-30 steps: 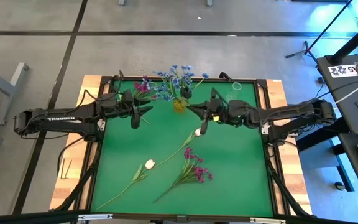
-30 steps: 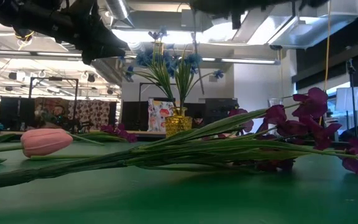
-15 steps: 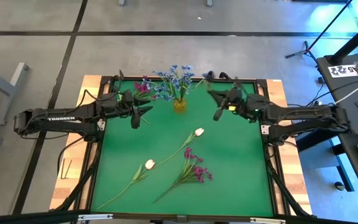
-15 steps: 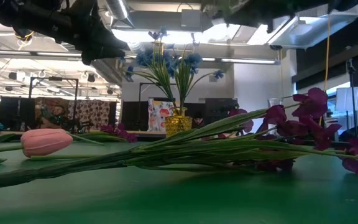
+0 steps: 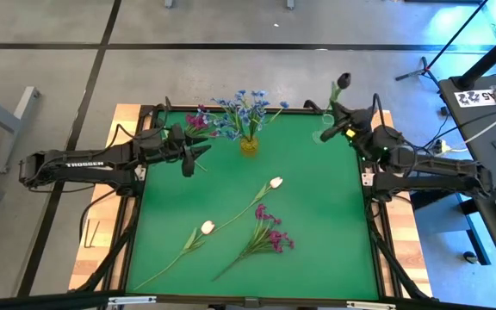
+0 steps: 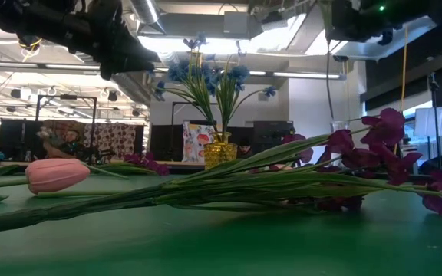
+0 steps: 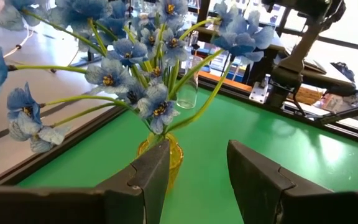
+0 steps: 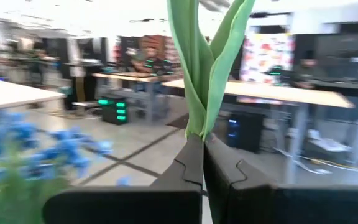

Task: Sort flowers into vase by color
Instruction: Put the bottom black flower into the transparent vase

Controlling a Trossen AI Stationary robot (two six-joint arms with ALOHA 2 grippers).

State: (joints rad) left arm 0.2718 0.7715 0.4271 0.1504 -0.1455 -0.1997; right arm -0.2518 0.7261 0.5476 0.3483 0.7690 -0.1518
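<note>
Green felt covers the table (image 5: 317, 224). Blue flowers (image 5: 241, 110) already stand in the yellow vase (image 5: 248, 145) at upper centre. Two white tulips (image 5: 275, 182) and a magenta spray (image 5: 269, 234) lie in the lower middle, unsorted, more magenta (image 5: 198, 120) at upper left. At upper right, the right gripper (image 5: 327, 131) pinches a green-leafed stem (image 8: 205, 68) near the clear vase (image 5: 327, 122). The left gripper (image 5: 195, 155) waits beside the yellow vase, fingers apart.
</note>
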